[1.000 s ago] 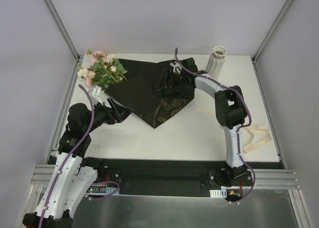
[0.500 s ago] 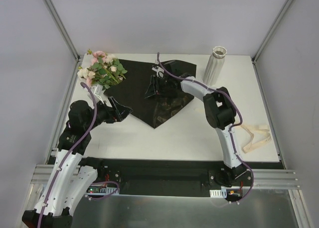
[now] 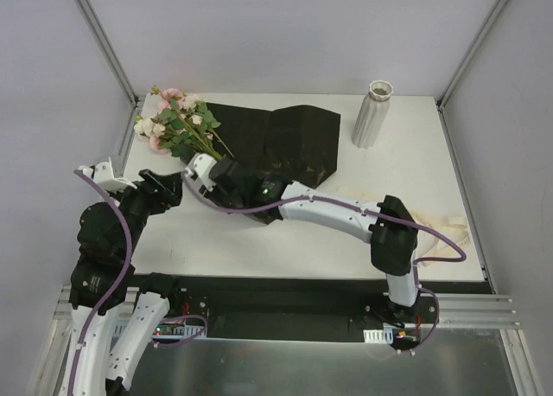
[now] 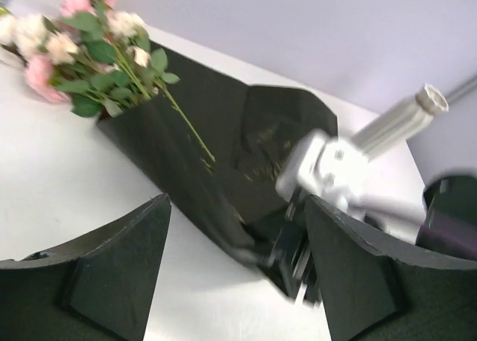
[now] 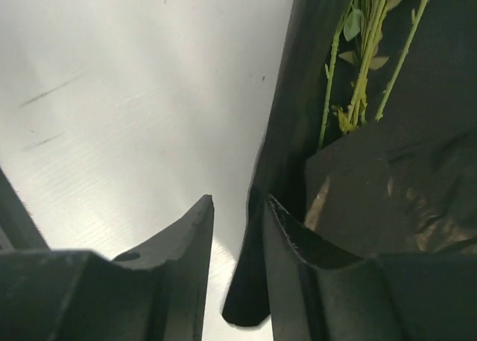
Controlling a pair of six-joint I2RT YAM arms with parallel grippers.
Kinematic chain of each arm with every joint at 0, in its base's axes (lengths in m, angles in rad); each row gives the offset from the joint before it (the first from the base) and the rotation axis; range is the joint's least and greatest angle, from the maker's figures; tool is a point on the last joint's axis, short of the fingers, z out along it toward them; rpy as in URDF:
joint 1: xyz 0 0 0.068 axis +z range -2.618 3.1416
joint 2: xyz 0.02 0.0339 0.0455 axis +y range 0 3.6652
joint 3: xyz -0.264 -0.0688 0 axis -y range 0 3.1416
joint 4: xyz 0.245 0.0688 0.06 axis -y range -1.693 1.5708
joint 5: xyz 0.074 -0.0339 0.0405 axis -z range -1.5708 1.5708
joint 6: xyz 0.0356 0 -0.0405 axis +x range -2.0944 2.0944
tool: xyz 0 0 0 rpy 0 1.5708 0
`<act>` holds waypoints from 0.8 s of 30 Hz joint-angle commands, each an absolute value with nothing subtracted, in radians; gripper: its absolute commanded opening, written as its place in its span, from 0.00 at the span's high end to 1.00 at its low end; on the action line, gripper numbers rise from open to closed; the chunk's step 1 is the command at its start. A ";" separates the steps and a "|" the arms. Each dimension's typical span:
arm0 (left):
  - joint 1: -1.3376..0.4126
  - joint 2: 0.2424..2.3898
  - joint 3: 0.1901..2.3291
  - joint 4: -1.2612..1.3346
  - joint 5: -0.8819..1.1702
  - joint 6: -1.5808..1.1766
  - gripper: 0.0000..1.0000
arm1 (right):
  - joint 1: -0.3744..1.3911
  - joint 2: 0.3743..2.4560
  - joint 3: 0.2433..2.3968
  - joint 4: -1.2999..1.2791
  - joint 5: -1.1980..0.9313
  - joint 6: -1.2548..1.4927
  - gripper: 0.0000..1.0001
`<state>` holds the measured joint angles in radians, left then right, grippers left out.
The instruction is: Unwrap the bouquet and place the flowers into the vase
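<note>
My right arm reaches far across to the left side of the table (image 3: 285,251). The right claw (image 5: 238,211) stands narrow, and in its wrist view the left edge of the black paper (image 3: 276,141) runs into the gap between its fingers (image 5: 186,237), but they stand apart, not pinching that edge. From the left wrist I see that edge raised like a low wall, though the claw itself is blurred there.

The left claw (image 4: 237,207) hangs wide and empty above the table's left side, near the paper's near edge and touching nothing.

The flowers (image 3: 177,124) lie at the far left. Their pink and cream blooms hang off the paper's far left corner, and their thin green stems run back onto the sheet. The paper is opened out flat across the far middle of the table.

The vase (image 3: 371,115) stands at the far right, apart from the paper, with nothing in it. The ribbon (image 3: 441,236) lies loose by the near right edge, well apart from the rest.
</note>
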<state>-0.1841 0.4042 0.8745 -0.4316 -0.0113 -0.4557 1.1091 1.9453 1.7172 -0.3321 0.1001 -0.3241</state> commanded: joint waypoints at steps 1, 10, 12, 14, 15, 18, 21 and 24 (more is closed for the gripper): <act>-0.190 0.354 0.933 -0.459 -0.185 -0.407 0.28 | 1.195 1.998 1.671 -0.301 0.517 -0.537 0.62; -0.190 0.278 0.957 -0.471 -0.302 -0.382 0.27 | 1.189 1.867 1.586 -0.267 -0.111 -0.410 0.19; -0.190 0.301 0.966 -0.498 -0.322 -0.411 0.27 | 1.105 1.801 1.520 -0.200 -0.333 -0.293 0.13; -0.190 0.343 0.974 -0.517 -0.339 -0.426 0.27 | 1.028 1.775 1.488 -0.146 -0.530 -0.156 0.12; -0.190 0.363 0.976 -0.534 -0.334 -0.436 0.28 | 1.008 1.752 1.448 -0.077 -0.557 -0.115 0.12; -0.190 0.487 0.991 -0.558 -0.206 -0.422 0.28 | 0.965 1.721 1.454 -0.110 -0.436 -0.003 0.09; -0.190 0.688 1.031 -0.580 0.055 -0.397 0.27 | 0.925 1.691 1.451 -0.187 -0.289 0.133 0.09; -0.186 0.874 1.038 -0.560 0.248 -0.384 0.22 | 0.878 1.648 1.411 -0.186 -0.285 0.186 0.09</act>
